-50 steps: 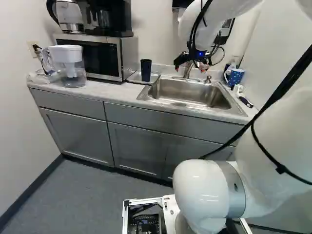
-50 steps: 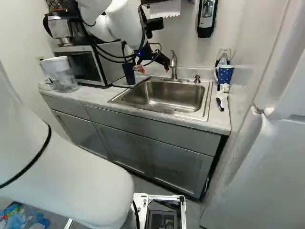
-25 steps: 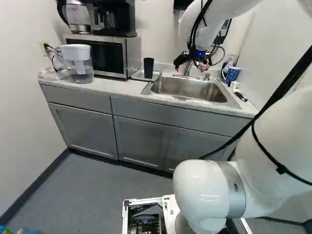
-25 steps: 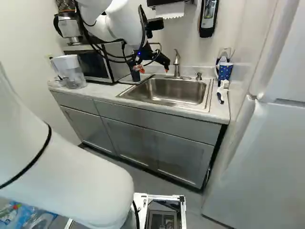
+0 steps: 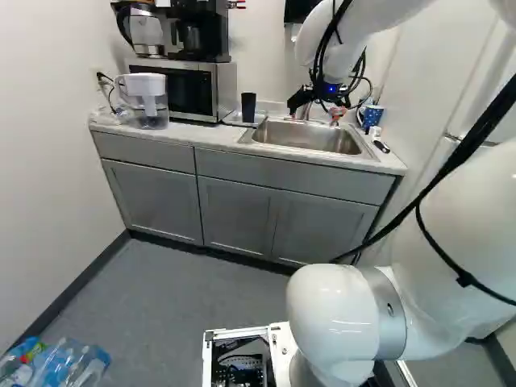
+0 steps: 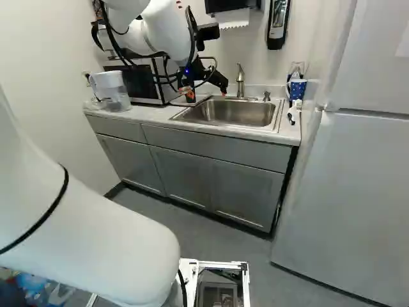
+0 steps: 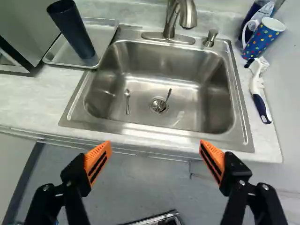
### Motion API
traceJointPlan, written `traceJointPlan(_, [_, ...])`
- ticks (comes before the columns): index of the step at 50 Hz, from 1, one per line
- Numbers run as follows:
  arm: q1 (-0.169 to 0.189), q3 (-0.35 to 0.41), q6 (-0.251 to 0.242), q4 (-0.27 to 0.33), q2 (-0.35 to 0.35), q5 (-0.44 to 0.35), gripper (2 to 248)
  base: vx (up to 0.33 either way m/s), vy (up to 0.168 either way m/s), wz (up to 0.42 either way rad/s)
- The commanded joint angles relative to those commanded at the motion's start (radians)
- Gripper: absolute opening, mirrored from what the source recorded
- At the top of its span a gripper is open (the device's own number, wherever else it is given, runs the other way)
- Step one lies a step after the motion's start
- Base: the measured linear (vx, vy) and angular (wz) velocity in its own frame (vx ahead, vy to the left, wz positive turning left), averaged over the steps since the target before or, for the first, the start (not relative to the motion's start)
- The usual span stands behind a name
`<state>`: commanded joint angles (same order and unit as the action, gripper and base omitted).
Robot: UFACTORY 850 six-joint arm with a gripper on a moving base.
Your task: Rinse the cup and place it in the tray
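Only the wrist view shows the sink (image 7: pixel 201 70) floor w/ 2 spoons, one (image 7: pixel 127 102) left of the drain (image 7: pixel 158 105), the other (image 7: pixel 168 96) w/ its lower end at it. The left base view gives the kettle (image 5: pixel 147 34) & coffee maker (image 5: pixel 193 36) atop the microwave (image 5: pixel 189 93), both mostly hidden behind the arm in the right base view. That one has the paper towel (image 6: pixel 233 19) & wall dispenser (image 6: pixel 278 25) instead, plus more of the fridge (image 6: pixel 358 192) on the right. Both base views, not the wrist view, show the pitcher (image 5: pixel 149 89) at the desk's (image 7: pixel 33 93) left end. The dark cup (image 7: pixel 72 30) stands upright in the tray (image 7: pixel 65 49), left of the sink, nr the tray's near right corner; tall, plain, smooth-sided, wider at top than at base. The right base view has it partly covered by the pincer (image 6: pixel 206 94); the left base view shows it clear, just right of the microwave's right end. Pincer's fingers are wide apart, orange pads (image 7: pixel 99 159) facing each other, well apart from the cup. Faucet (image 7: pixel 171 23) stands at the sink's far edge; dotted blue mug (image 7: pixel 262 40) w/ white handle & a brush (image 7: pixel 258 89) are on the right, brush nearer.
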<state>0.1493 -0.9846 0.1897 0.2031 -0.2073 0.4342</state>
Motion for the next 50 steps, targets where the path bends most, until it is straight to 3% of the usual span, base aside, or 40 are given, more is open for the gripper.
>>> traceJointPlan(31, [0.000,0.000,0.000,0.000,0.000,0.000,247,-0.196,0.036,0.015])
traceJointPlan(50, [-0.001,0.005,0.000,0.000,-0.006,0.000,247,-0.042,0.014,0.002])
